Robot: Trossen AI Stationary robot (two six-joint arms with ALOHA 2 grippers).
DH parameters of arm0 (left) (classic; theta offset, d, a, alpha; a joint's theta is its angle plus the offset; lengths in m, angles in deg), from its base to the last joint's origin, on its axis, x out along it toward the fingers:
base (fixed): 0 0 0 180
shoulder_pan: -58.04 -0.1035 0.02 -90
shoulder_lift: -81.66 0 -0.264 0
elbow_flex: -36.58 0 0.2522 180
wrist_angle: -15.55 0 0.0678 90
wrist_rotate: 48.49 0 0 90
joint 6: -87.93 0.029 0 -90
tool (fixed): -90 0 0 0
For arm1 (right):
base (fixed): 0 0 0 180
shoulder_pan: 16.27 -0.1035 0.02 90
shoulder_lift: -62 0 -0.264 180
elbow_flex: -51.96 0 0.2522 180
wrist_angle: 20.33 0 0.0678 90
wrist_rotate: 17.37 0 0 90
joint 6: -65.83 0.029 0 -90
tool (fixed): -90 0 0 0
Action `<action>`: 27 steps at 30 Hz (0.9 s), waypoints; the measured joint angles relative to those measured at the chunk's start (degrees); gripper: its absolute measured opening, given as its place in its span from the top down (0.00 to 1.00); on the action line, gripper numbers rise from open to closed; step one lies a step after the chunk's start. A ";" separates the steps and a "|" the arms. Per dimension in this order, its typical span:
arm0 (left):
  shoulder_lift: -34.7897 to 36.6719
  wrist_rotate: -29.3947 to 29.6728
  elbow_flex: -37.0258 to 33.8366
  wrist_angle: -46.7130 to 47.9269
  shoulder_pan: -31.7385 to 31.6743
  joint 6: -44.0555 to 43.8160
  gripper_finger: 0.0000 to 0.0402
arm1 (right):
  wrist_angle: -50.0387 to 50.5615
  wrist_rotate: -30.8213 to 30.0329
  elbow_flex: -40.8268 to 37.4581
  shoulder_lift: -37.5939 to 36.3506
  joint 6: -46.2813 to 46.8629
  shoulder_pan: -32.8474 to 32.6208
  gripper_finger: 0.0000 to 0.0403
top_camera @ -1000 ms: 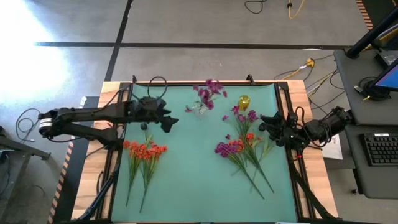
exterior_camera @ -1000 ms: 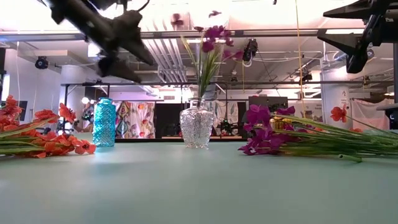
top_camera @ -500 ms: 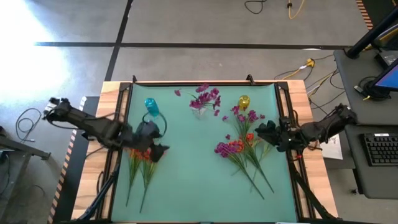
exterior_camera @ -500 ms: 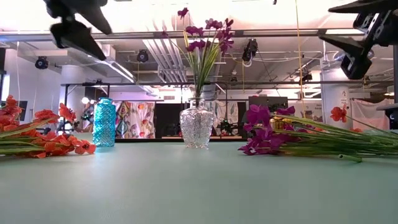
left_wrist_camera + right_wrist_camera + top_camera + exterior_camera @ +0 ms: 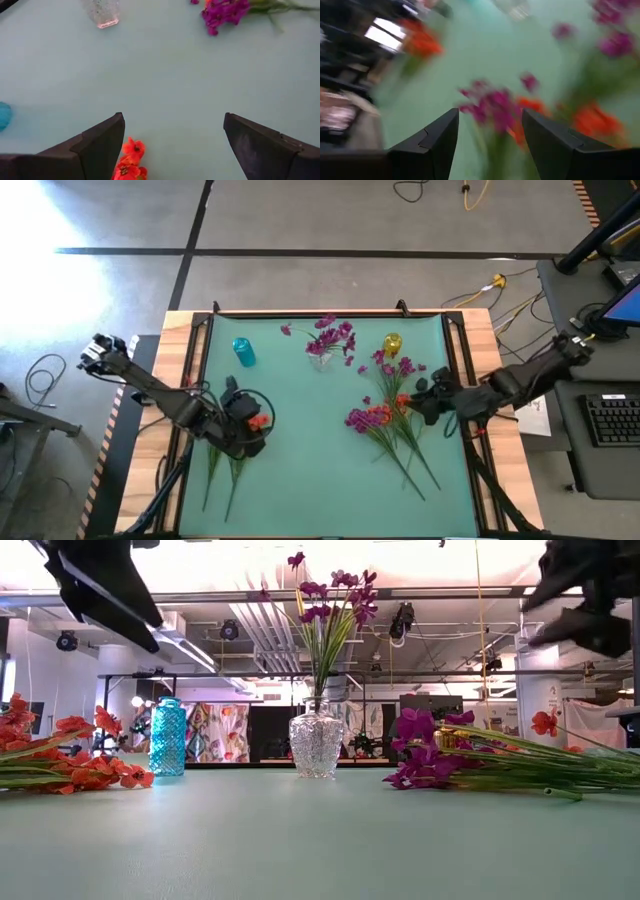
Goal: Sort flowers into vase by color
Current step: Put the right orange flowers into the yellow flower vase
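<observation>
The flowers lie in two heaps on the green table, with some already standing in a vase. The orange bunch [image 5: 232, 442] lies by the left edge, stems pointing to the near edge. A mixed heap [image 5: 388, 418] of purple and orange blooms lies toward the right edge. Purple flowers [image 5: 328, 335] stand in the clear glass vase [image 5: 316, 745] at the middle of the far edge, which suggests that vase is taking purple. A blue vase [image 5: 243, 352] and a yellow vase [image 5: 392, 344] flank it, both seemingly empty.

The left gripper [image 5: 172, 145] hangs over the orange blooms with its fingers spread wide and nothing between them, probably lining up a pick. The right gripper [image 5: 490, 142] hovers at the right side of the mixed heap, fingers likewise apart and empty.

The right wrist view is smeared, so single stems there cannot be told apart. No dark buds are visible.
</observation>
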 joint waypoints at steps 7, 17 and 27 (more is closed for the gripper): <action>-2.24 -0.04 -0.09 1.45 -0.02 0.11 0.19 | 10.05 16.76 8.68 11.40 6.38 -0.04 0.48; -5.25 -0.09 -0.09 1.75 -0.02 0.11 0.19 | 10.15 25.60 10.68 25.61 7.27 -0.02 0.48; -8.74 -0.15 -0.15 1.82 -0.02 0.13 0.19 | 10.18 25.49 10.68 34.87 4.11 1.71 0.48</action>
